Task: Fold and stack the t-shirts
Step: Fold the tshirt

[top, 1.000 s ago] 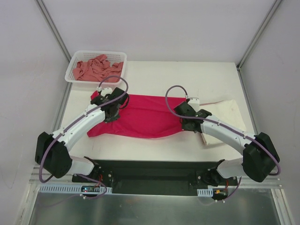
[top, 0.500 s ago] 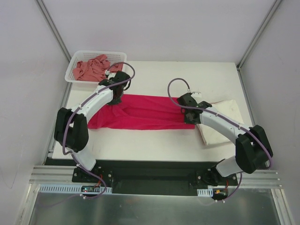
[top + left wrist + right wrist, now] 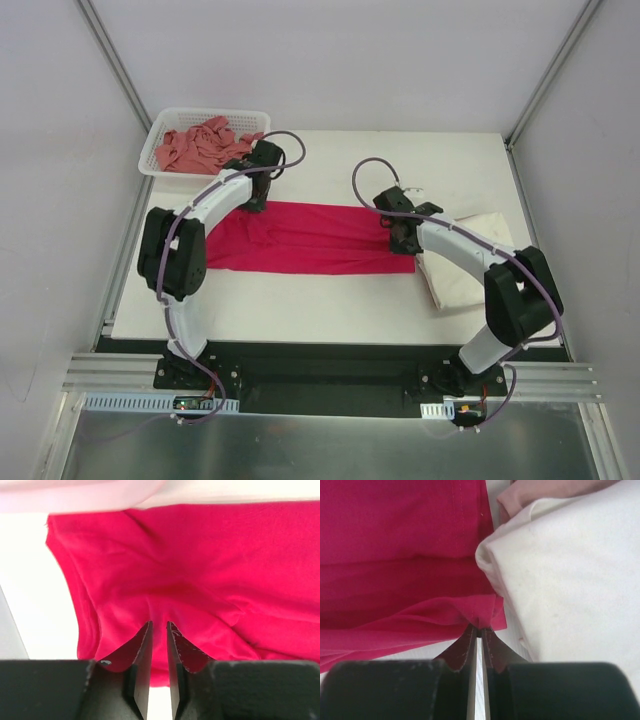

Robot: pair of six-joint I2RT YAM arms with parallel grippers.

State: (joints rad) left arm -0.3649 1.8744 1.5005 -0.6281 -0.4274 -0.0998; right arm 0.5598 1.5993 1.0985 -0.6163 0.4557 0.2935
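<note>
1. A white mesh basket sits at the 10 o'clock corner of the desk. It holds the salmon-pink t-shirt, crumpled in a loose heap.
2. The left jaws hang over the 10 o'clock corner of the magenta t-shirt, just beside the basket. They stand a narrow slit apart, pale desk shows through the gap, and nothing is visibly clamped.
3. The magenta t-shirt lies flat mid-desk as a long band, its long axis running 9 to 3 o'clock. Which end is the neck I cannot tell.
4. The right jaws are pressed together, pinching a gathered edge of the magenta t-shirt at its 3 o'clock end.
5. The folded cream-white t-shirt lies at 3 o'clock, touching that end.
</note>
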